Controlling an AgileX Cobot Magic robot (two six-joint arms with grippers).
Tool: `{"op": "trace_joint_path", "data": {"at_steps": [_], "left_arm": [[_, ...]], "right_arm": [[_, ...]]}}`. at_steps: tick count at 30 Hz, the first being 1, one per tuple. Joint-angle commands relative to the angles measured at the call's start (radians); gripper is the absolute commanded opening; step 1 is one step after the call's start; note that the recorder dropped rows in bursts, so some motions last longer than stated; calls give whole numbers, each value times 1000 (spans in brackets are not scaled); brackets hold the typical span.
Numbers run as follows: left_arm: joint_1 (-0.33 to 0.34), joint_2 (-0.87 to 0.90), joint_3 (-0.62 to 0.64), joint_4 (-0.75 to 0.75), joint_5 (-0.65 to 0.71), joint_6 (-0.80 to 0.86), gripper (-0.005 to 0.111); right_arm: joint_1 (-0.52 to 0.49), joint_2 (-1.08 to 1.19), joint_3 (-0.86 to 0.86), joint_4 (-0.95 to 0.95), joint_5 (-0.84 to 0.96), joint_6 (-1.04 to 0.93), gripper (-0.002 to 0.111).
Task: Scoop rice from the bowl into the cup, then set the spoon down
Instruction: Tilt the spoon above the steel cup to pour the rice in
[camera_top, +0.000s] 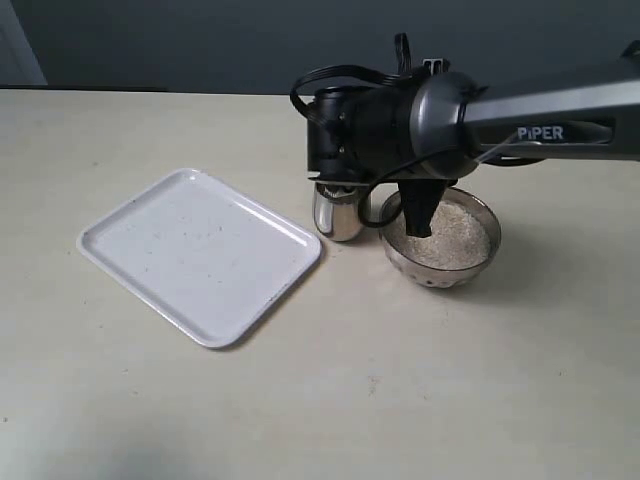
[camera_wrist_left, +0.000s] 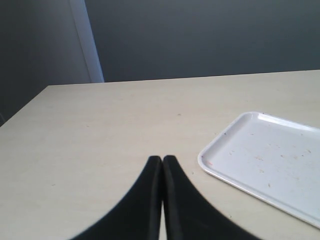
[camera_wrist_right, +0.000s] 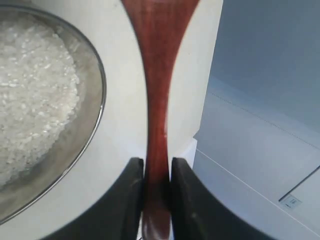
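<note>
Right of centre: steel bowl (camera_top: 445, 277), heaped with white rice (camera_top: 458, 235). Just left of it: small steel cup (camera_top: 340, 218), mouth hidden under the arm. Further left: white tray (camera_top: 200, 255), flecked with a few dark specks. Right pincer (camera_wrist_right: 157, 165) narrowly parted, clamped on the slim handle of the reddish-brown wooden spoon (camera_wrist_right: 159, 100), at the bowl's left side. Left pincer (camera_wrist_left: 162, 159) pressed fully together, grasping nothing, high over the table (camera_wrist_left: 100, 125) near the tray.
</note>
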Motion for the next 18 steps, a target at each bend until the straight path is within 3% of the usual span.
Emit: {"op": "trace_joint_path", "data": {"at_steps": [1,12,15,18], "left_arm": [[-5,-4,-2,3,-15,-5,1],[-7,-4,-2,3,-15,-5,1],[-7,-4,-2,3,-15,-5,1],[-7,-4,-2,3,-15,-5,1]], "right_arm": [[1,-9,1,-34,5,3,-1],[-1,-9,1,-97,5,24,-1],[-1,-9,1,26,5,18,-1],[-1,-9,1,-16,5,30,-1]]}}
